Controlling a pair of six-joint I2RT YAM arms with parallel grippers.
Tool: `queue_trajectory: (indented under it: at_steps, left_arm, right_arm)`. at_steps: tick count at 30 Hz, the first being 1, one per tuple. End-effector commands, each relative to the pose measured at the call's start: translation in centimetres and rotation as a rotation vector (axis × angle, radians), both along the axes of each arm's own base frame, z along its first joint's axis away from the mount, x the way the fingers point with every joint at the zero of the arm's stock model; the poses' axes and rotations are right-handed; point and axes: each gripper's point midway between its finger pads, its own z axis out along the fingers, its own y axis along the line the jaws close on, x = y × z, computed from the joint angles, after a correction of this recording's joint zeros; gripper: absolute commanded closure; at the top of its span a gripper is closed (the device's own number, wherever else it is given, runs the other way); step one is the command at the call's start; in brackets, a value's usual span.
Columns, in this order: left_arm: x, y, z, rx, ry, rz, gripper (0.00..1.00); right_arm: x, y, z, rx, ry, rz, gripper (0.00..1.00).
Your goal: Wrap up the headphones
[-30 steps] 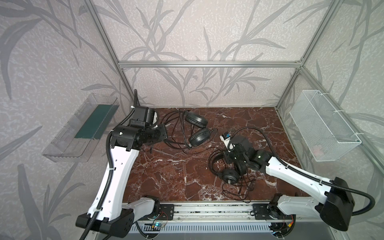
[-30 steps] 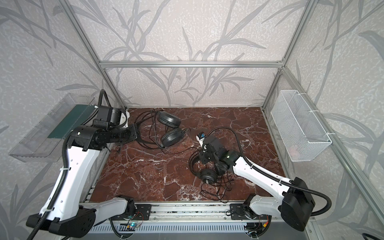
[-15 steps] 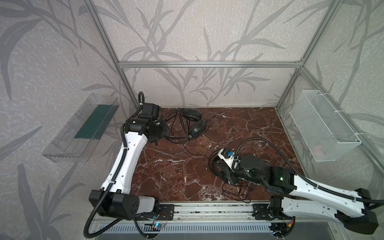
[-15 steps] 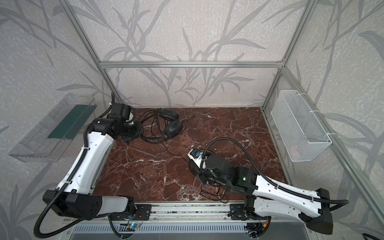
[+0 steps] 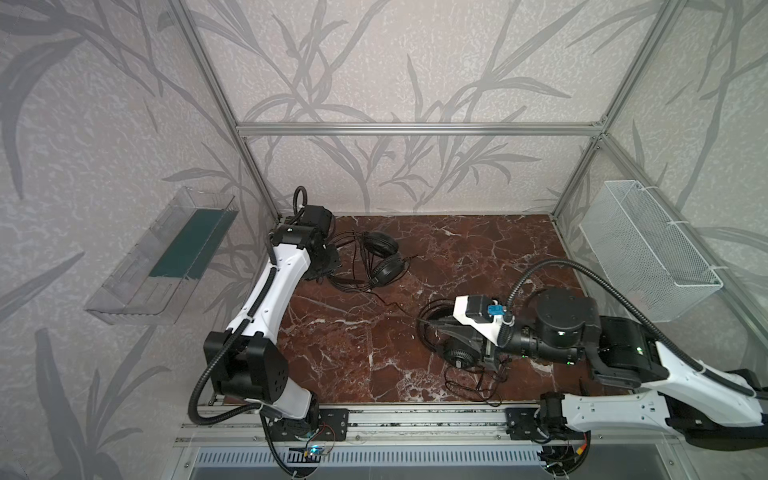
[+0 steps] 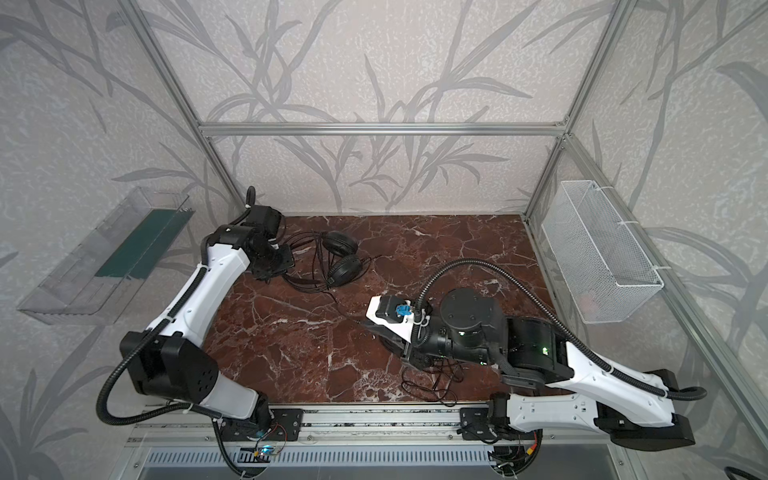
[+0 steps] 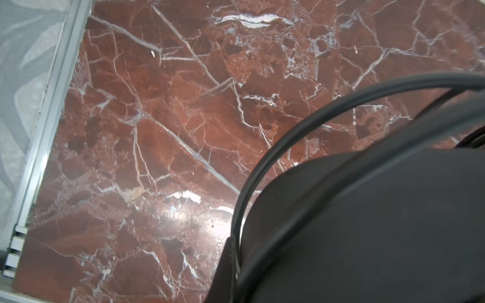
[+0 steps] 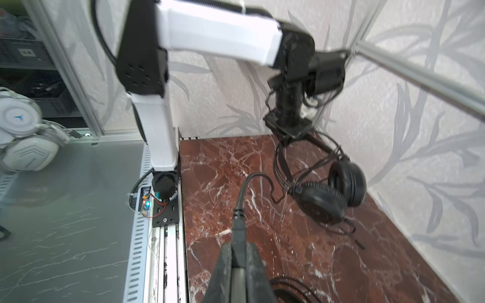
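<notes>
Both grips have moved: left gripper (image 8: 284, 137) clamps a headband (image 8: 317, 143), earcups (image 8: 320, 202) beneath it; right gripper (image 8: 237, 262) pinches a cable plug (image 8: 238, 220); you can start winding.

The marble tabletop (image 5: 353, 353) looks glossy; the headphones (image 5: 386, 270) matt black, their cable (image 8: 240, 210) smooth; the basket (image 5: 648, 249) white metal mesh; the tray (image 5: 124, 291) clear plastic.

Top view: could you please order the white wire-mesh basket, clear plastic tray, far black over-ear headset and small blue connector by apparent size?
1. white wire-mesh basket and clear plastic tray: alike, unranked
2. far black over-ear headset
3. small blue connector
</notes>
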Motion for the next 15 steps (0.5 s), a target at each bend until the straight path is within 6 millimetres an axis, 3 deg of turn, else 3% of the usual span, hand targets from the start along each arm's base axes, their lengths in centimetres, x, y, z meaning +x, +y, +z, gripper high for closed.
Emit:
queue_trajectory:
  at_steps: [1, 6, 15]
  left_arm:
    - [1.5, -0.7, 1.4, 0.016, -0.058, -0.032, 1.00]
    - [1.5, -2.0, 0.3, 0.075, -0.032, -0.095, 1.00]
    - [-0.8, -5.4, -1.5, 0.076, -0.038, -0.227, 1.00]
  right_arm:
    - [-2.0, 0.0, 2.9, 0.041, -0.059, 0.124, 1.00]
    - [-1.9, 1.8, 5.1, 0.062, -0.119, 0.153, 1.00]
    - [5.1, 4.1, 7.8, 0.086, -0.137, -0.039, 1.00]
